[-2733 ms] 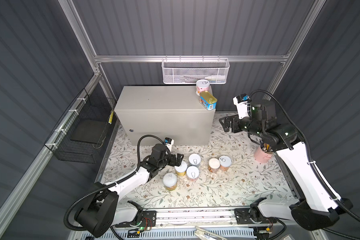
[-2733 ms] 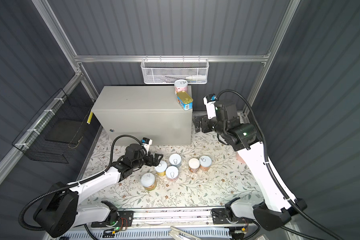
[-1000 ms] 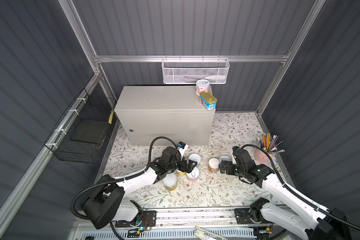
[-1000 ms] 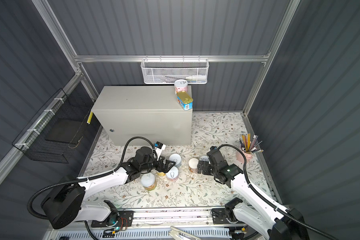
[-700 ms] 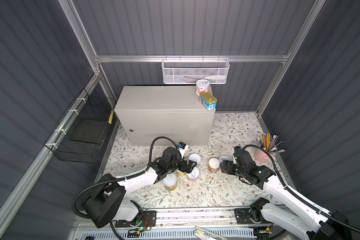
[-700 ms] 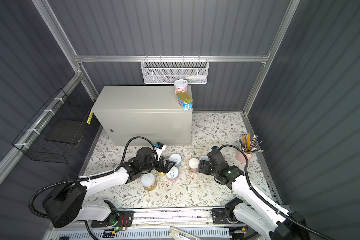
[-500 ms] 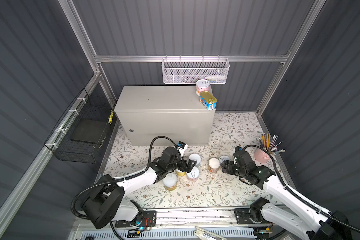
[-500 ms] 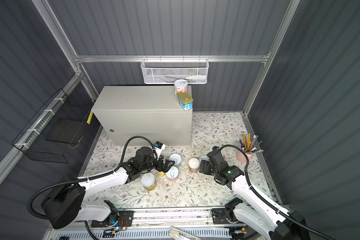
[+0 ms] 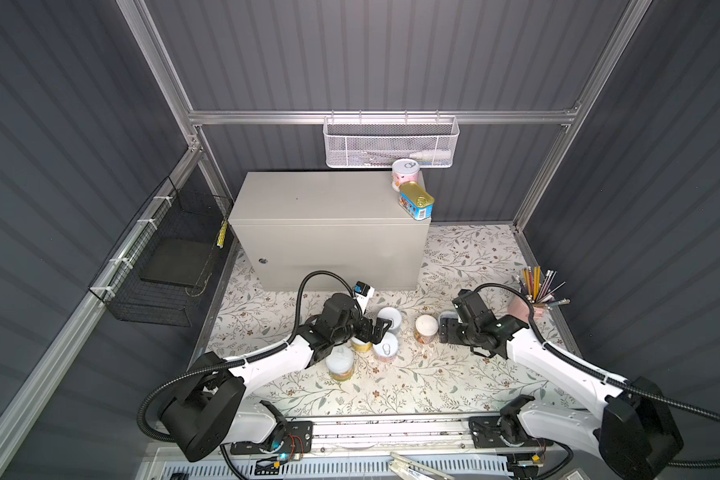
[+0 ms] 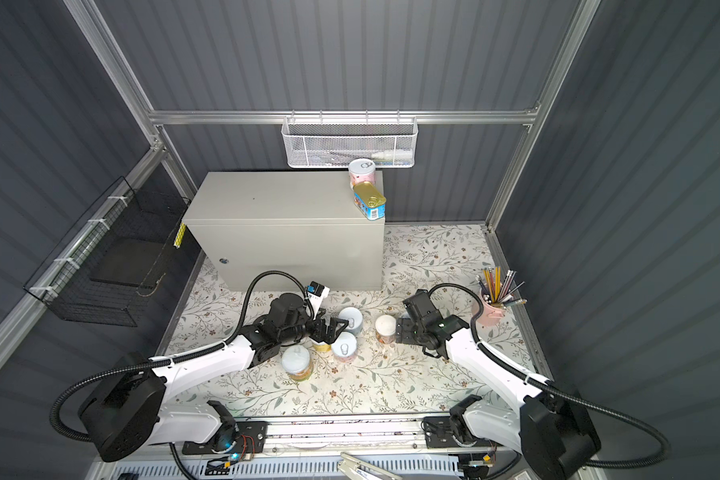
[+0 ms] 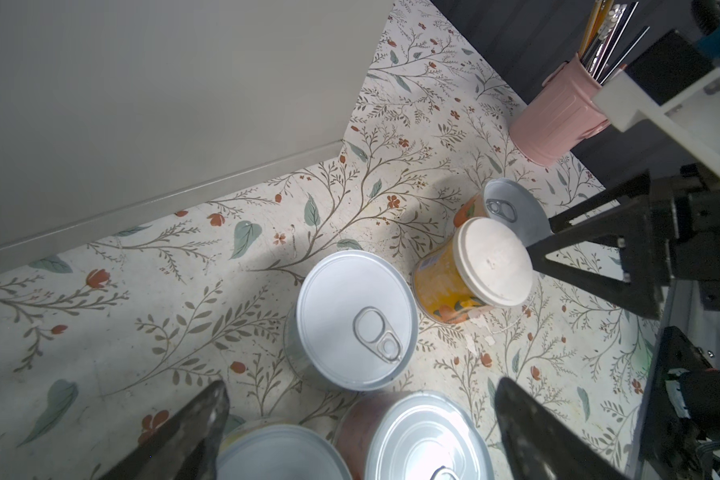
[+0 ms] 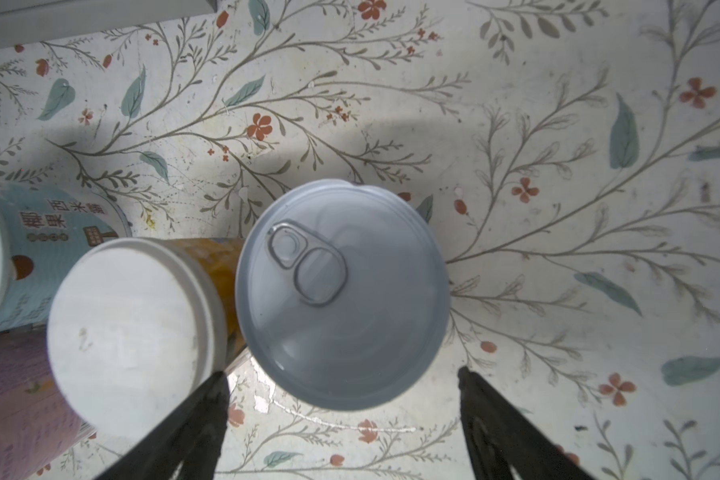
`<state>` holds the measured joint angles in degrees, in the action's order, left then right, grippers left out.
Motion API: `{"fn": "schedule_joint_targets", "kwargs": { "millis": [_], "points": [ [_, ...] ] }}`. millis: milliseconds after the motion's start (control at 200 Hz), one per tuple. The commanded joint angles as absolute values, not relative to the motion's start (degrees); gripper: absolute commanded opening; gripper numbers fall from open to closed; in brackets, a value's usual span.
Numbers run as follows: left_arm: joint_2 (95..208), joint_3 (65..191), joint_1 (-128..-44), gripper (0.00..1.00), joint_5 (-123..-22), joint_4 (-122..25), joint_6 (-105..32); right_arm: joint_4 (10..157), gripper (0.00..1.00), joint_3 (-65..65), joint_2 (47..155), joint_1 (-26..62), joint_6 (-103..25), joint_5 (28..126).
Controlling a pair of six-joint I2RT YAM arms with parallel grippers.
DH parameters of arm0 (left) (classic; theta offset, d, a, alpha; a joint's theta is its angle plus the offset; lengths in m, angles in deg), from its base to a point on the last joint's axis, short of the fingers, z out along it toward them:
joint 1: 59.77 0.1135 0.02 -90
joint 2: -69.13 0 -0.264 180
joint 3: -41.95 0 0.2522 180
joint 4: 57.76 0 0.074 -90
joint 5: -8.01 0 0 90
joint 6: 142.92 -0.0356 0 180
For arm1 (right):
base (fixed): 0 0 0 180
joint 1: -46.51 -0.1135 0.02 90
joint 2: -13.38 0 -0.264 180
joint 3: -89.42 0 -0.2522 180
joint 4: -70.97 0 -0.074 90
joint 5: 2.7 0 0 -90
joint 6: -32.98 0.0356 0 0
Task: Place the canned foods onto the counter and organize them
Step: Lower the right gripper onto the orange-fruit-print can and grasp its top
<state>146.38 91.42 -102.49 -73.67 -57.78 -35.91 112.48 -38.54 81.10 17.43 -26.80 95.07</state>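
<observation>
On the counter (image 9: 329, 208) stand a pink can (image 9: 405, 174) and a blue gold-topped tin (image 9: 415, 200). Several cans cluster on the floral floor. My left gripper (image 9: 377, 328) hangs open over a yellow can (image 11: 279, 453) and a pink can (image 11: 429, 440), with a pale blue can (image 11: 356, 320) just ahead. My right gripper (image 12: 341, 372) is open. Its fingers (image 12: 487, 415) stand to either side of the near edge of a silver-lidded can (image 12: 341, 291), with floor showing in between. An orange can with a white lid (image 12: 134, 332) is close beside one finger.
A pink pencil cup (image 9: 522, 309) stands at the right wall behind my right arm. A white-lidded can (image 9: 339, 363) sits by my left forearm. A white mesh basket (image 9: 389, 145) hangs above the counter, and a black wire basket (image 9: 163, 270) is on the left wall.
My right arm has come down from beside the counter to the floor cans, and its jaws have narrowed a little around the silver-lidded can. My left gripper slid right over the can cluster.
</observation>
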Motion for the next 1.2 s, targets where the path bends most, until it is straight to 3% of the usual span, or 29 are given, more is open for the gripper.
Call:
{"fn": "schedule_joint_targets", "kwargs": {
  "millis": [0, 410, 1196],
  "points": [
    [147.7, 92.7, -102.7, 1.00, -74.1, -57.5, -37.1, 111.6, 0.86, -37.7, 82.3, 17.4, -27.9, 96.0],
    [149.2, 92.7, -102.7, 1.00, -73.7, -58.2, -36.7, 111.1, 0.82, -33.3, 86.5, 17.8, -30.1, 99.2],
    [150.3, 92.8, -102.7, 1.00, -72.9, -59.0, -35.9, 111.7, 0.84, -32.2, 90.7, 17.9, -30.4, 98.9]
  ]
}}
